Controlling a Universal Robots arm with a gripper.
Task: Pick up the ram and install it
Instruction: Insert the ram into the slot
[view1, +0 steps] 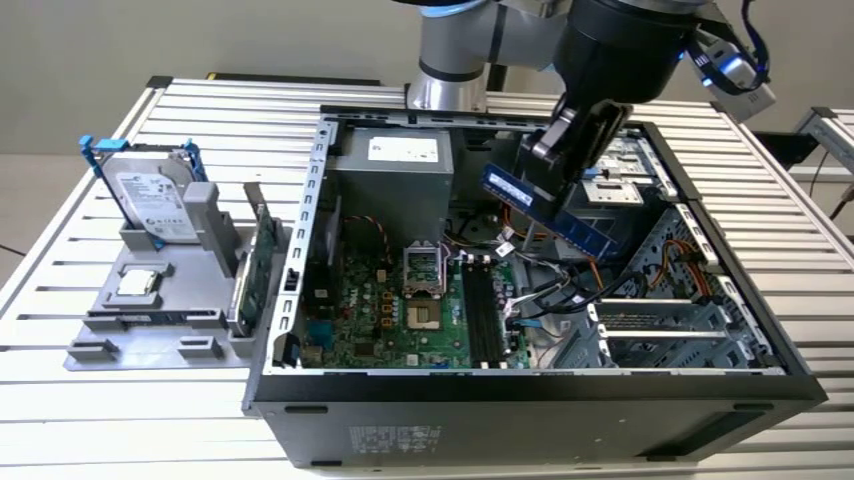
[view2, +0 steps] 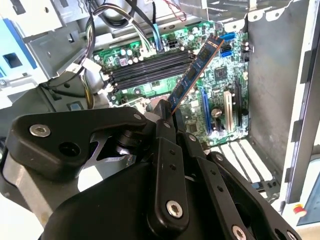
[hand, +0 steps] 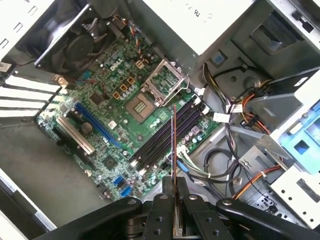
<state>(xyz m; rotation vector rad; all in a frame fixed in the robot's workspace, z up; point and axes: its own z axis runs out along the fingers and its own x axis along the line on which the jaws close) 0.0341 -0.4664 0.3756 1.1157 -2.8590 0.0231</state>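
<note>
My gripper is shut on the ram, a long dark blue-green stick with black chips. I hold it tilted in the air above the open computer case, over the right part of the motherboard. In the second wrist view the ram juts out from between the black fingers toward the board. The first wrist view shows the ram edge-on, hanging over the row of dark memory slots beside the processor socket. The slots lie below the stick, apart from it.
Cable bundles and a drive cage crowd the case's right side. The power supply sits at the back. Left of the case a grey holder carries a hard drive in a blue frame and a green card.
</note>
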